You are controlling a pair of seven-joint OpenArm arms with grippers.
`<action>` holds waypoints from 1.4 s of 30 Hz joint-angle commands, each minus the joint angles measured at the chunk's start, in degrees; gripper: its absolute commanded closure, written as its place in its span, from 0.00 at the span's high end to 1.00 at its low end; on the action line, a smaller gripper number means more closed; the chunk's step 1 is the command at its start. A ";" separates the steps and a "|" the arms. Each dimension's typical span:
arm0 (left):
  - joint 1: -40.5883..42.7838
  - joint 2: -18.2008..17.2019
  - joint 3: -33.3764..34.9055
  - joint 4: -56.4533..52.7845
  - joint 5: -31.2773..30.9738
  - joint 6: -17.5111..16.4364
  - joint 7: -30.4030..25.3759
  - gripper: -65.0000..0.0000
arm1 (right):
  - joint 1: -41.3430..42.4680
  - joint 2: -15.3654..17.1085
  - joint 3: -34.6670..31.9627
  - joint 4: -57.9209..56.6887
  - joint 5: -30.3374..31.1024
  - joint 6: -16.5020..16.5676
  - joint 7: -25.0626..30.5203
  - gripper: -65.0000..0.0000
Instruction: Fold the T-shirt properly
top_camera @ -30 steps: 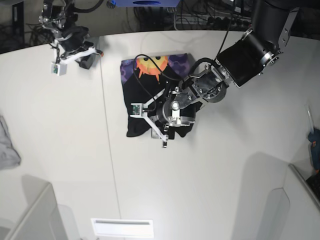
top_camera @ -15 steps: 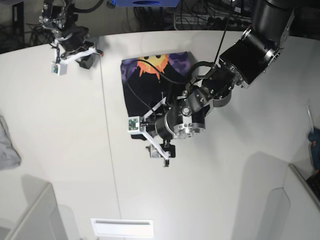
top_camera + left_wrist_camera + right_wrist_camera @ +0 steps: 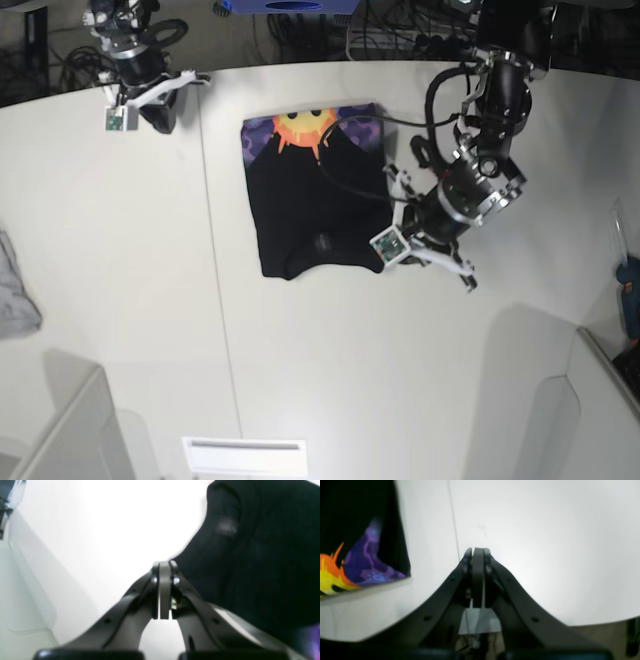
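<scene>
End effector of the left arm point(image 3: 162, 590), pressed together, appears with the black T-shirt point(image 3: 315, 190) on the tabletop point(image 3: 300, 370), whose sun face print point(image 3: 306, 127) the base view shows, but the left wrist view does not.

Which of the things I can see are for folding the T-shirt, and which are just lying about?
For the job:
- black T-shirt
- left pincer
- right pincer

Just lying about:
- grey cloth, at the table's edge
</scene>
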 commanded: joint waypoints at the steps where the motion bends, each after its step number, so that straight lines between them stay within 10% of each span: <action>1: 2.18 -1.35 -0.86 1.07 -0.60 0.22 -5.62 0.00 | -1.61 0.57 0.13 1.99 -1.61 0.20 2.66 0.00; 10: 26.26 -7.42 -8.60 0.55 -0.68 0.22 -36.66 0.00 | -10.40 0.57 0.74 3.57 -8.03 6.26 9.87 0.00; 29: 50.62 -7.77 -9.66 -7.19 -0.07 0.74 -46.33 0.00 | -27.19 7.34 0.39 3.40 -8.12 8.55 5.74 0.00; 42: 50.35 -7.15 -2.97 -31.10 -0.60 11.73 -46.41 0.00 | -21.66 14.02 -6.38 -10.32 -8.21 8.64 -4.81 0.00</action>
